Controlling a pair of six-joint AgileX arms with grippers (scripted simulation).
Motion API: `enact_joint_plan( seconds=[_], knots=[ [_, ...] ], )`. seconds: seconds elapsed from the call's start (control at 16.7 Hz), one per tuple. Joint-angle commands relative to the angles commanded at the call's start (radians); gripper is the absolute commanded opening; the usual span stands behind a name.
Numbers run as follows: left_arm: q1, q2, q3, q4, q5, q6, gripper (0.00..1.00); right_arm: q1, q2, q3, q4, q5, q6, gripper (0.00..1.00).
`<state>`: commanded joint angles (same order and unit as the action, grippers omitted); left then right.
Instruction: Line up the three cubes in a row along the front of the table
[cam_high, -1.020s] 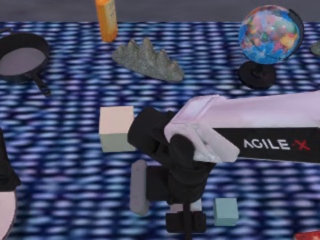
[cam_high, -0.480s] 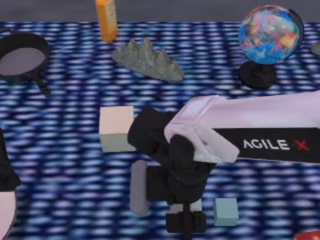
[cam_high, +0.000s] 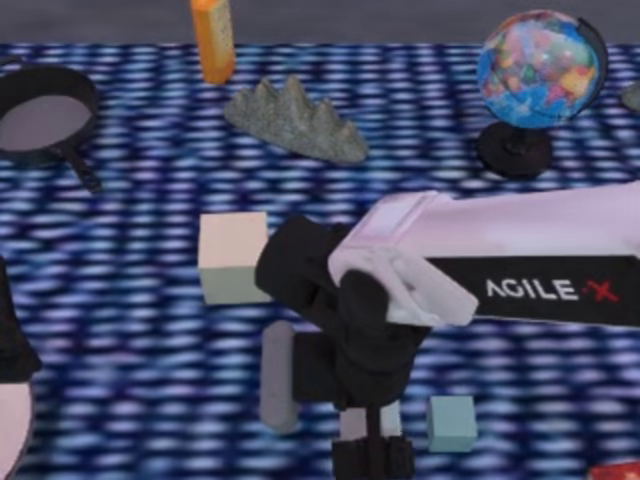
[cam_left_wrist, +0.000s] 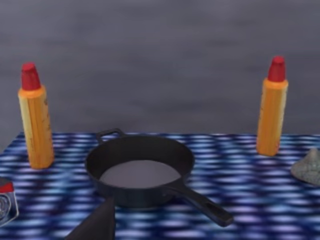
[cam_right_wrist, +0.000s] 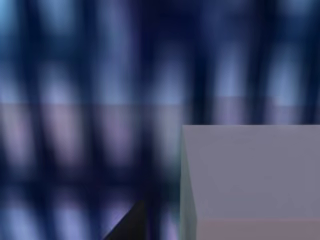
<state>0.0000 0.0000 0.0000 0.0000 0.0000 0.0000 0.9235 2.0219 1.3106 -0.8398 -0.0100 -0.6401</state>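
The large cream-pink cube (cam_high: 233, 257) sits left of the table's middle. The small teal-grey cube (cam_high: 452, 423) rests near the front edge of the table (cam_high: 150, 330). Just left of it stands the medium grey-lavender cube (cam_high: 392, 418), partly covered by my right gripper (cam_high: 372, 455), which hangs open over it and is not touching it. In the right wrist view this cube (cam_right_wrist: 250, 172) fills the frame's corner, with a gap between it and one dark finger (cam_right_wrist: 125, 227). My left arm (cam_high: 10, 380) is parked at the left edge, its gripper open; one finger (cam_left_wrist: 97, 225) shows.
At the back stand a black frying pan (cam_high: 45, 120), an orange bottle (cam_high: 212, 38), a jagged grey rock (cam_high: 295, 120) and a globe (cam_high: 538, 75). A red object (cam_high: 615, 470) peeks in at the front right corner. The left wrist view shows the pan (cam_left_wrist: 140, 172) between two orange bottles.
My right gripper has opened wider, uncovering more of the grey-lavender cube, which stayed in place. Nothing else has moved.
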Motion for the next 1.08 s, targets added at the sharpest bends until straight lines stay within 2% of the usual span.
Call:
enact_joint_plan(
  seconds=[0.6, 1.08],
  knots=[
    [0.0, 0.0, 0.0, 0.0, 0.0, 0.0, 1.0, 0.004, -0.005, 0.014, -0.018, 0.0, -0.004, 1.0],
    [0.0, 0.0, 0.0, 0.0, 0.0, 0.0, 1.0, 0.006, -0.095, 0.158, -0.253, -0.001, -0.005, 1.0]
  ],
)
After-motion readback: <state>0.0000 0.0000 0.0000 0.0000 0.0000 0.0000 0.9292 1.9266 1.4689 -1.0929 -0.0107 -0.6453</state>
